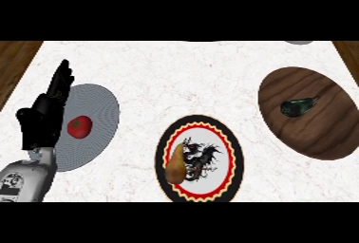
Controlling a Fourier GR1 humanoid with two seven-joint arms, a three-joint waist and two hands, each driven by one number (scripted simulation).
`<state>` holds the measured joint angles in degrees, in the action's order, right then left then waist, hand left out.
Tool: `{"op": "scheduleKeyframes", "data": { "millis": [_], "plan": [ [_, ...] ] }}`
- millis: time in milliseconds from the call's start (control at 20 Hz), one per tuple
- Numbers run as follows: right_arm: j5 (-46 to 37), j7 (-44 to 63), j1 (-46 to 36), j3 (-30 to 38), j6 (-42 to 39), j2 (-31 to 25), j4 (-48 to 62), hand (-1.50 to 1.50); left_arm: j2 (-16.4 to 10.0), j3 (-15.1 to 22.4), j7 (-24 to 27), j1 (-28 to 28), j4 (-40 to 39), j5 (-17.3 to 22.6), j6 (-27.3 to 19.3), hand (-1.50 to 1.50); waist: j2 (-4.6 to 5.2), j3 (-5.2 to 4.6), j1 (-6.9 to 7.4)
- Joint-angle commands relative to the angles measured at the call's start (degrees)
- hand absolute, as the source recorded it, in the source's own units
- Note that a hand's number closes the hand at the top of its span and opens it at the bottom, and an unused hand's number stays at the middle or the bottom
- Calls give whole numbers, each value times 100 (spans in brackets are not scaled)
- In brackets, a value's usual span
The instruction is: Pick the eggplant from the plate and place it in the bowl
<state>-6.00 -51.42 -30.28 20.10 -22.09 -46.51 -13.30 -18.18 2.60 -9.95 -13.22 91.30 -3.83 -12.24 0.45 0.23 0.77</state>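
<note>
Head view: dark eggplant (298, 107) lies on a wooden plate (326, 137) near the tabletop's (196, 71) right edge. Left hand (43, 121) rests at the left edge, fingers straight and holding nothing.

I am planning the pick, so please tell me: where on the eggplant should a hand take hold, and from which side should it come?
Probably from above, closing across the thick dark body of the eggplant, not its thin tip. It lies flat on the wooden plate, tip toward upper right.

Bright, even, diffuse light; soft shading only.
</note>
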Motion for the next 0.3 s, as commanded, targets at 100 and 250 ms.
{"op": "scheduleKeyframes", "data": {
  "millis": [100, 250],
  "plan": [
    [123, -1015, 457, 1, -938, 57, -182, -150, 18, -110, -13, 46, -47, -18, -19, 0, -17, -1, -24],
    [127, -1092, 687, -53, -909, 85, -259, -150, 102, 96, -196, 116, 327, -134, -45, 0, -28, 3, 4]
  ]
}}
